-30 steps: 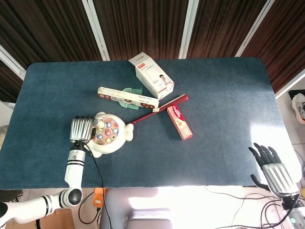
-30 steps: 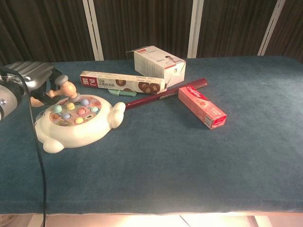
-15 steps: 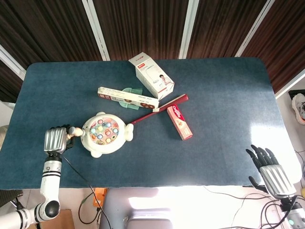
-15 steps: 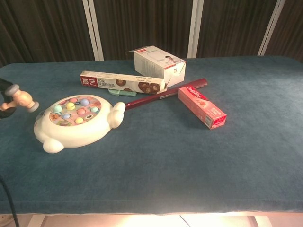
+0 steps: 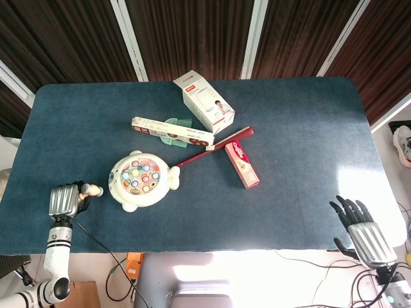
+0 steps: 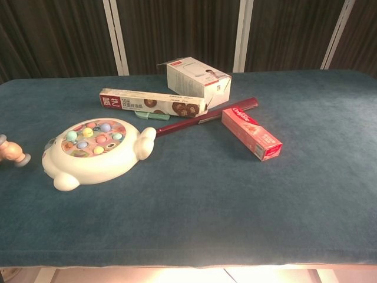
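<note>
Silver-backed and curled, the left hand [image 5: 63, 199] in the head view sits near the table's left front edge, its fingers closed around the handle of a small wooden mallet [image 5: 91, 190] whose head pokes out toward the white whack-a-mole toy [image 5: 140, 180], just beside it but not touching. The right hand [image 5: 363, 227] hangs off the table's front right corner, fingers spread and holding nothing. The dark blue felt table [image 5: 302, 128] also carries a white carton [image 5: 204, 102], a long biscuit box [image 5: 171, 130], a red toothpaste box [image 5: 241, 164] and a dark red stick [image 5: 215, 145]; dark wood panels with white strips lie behind. In the chest view only the mallet head [image 6: 13, 152] shows at the left edge, left of the toy [image 6: 94, 151]; neither hand appears.
</note>
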